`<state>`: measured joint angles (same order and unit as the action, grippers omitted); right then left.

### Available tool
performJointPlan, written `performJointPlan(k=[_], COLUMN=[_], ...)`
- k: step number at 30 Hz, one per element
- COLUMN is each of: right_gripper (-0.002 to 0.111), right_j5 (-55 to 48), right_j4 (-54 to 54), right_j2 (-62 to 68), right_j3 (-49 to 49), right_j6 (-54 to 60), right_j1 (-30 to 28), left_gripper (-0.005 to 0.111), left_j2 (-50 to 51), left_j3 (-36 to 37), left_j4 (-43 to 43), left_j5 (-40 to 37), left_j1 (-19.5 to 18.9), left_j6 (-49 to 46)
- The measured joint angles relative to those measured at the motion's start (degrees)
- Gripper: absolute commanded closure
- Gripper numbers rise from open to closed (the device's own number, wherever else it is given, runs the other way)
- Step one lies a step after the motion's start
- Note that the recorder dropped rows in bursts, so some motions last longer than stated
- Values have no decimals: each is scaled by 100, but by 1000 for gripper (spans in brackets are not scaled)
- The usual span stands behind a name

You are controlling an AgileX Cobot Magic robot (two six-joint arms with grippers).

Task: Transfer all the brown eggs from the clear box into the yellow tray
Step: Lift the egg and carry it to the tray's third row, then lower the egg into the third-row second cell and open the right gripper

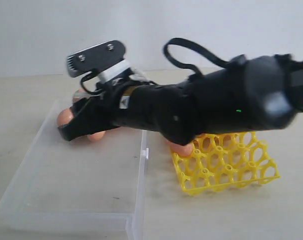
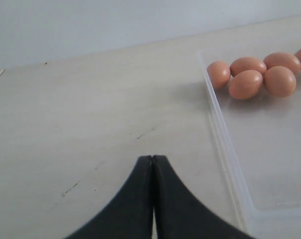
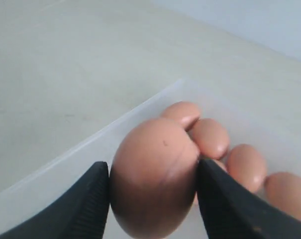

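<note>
The right gripper (image 3: 152, 172) is clamped around one smooth orange-brown oval egg (image 3: 150, 199), with black fingers (image 3: 85, 204) pressed on both its sides. In the exterior view the right arm (image 1: 206, 110) reaches across the middle, gripper above the far side of the large clear shallow plastic box (image 1: 71, 180). The held egg is clear of the box floor. More brown eggs (image 3: 245, 167) lie bunched just behind it in the far left corner, touching each other; the left wrist view shows that cluster close to the box wall. The left gripper (image 2: 152, 160) is clenched on nothing, tips pressed together, over the pale bare surface (image 2: 90, 109) beside the box's rim. The bright yellow lattice plastic egg tray (image 1: 231, 167) sits on the surface just right of the box, not touching it. One brown egg sits in a cell on its left edge, partly hidden by the arm; the far cells are covered by the arm.
</note>
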<state>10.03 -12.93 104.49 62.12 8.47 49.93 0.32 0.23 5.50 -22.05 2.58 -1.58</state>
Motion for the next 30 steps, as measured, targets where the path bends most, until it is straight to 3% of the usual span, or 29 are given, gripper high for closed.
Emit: performJointPlan(k=[6, 12, 21, 30], right_gripper=[108, 108, 108, 108], right_j5=[1739, 2194, 1748, 1650], right_j4=[-1257, -1541, -1368, -1032], right_j2=[-1000, -1219, -1228, -982], right_j3=[-1778, -2864, -3032, -3032], right_j6=[1031, 1177, 1157, 861], right_j1=[-450, -1123, -1949, -2044], left_gripper=[107, 107, 107, 107], left_j2=[0, 0, 0, 0], left_j3=[0, 0, 0, 0], left_j4=[0, 0, 0, 0], left_j5=[0, 0, 0, 0], left_j1=[0, 0, 0, 0], left_j6=[0, 0, 0, 0])
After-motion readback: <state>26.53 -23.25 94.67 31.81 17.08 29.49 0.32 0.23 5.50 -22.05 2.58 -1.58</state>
